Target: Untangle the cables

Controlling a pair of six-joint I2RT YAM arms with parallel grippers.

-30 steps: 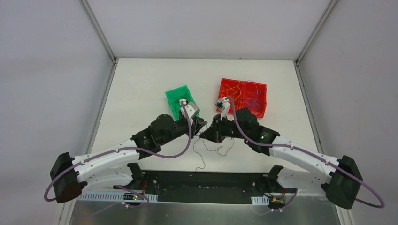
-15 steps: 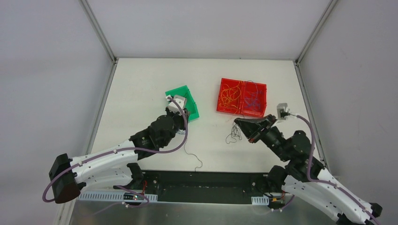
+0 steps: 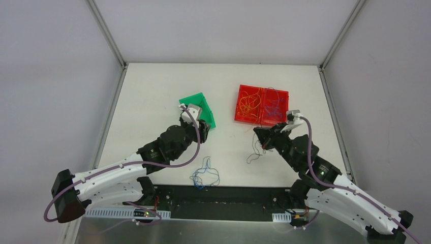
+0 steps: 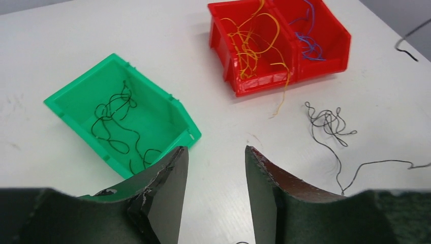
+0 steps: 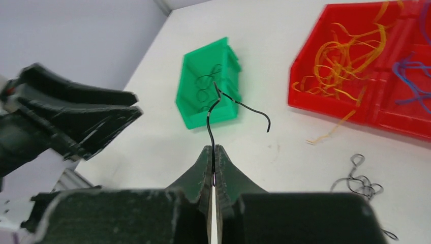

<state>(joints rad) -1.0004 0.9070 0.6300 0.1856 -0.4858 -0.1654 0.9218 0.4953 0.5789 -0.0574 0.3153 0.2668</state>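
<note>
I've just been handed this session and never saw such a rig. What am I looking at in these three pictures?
Two robot arms, each with a two-finger gripper, work at a white table. One picture looks down from above; the others come from a camera on each wrist. A green bin holds black wires; a red bin holds orange and blue ones. A loose tangle lies near the arms' bases. The left gripper is open and empty; the right gripper is shut on a black wire.

The table (image 3: 152, 91) has a white, matte top, wider than it is deep. Plain grey walls (image 3: 51, 76) stand close along its left, far and right edges. Two metal posts (image 3: 105, 33) rise from the far corners. A black strip (image 3: 234, 198) runs along the near edge. The light is soft and even.
</note>
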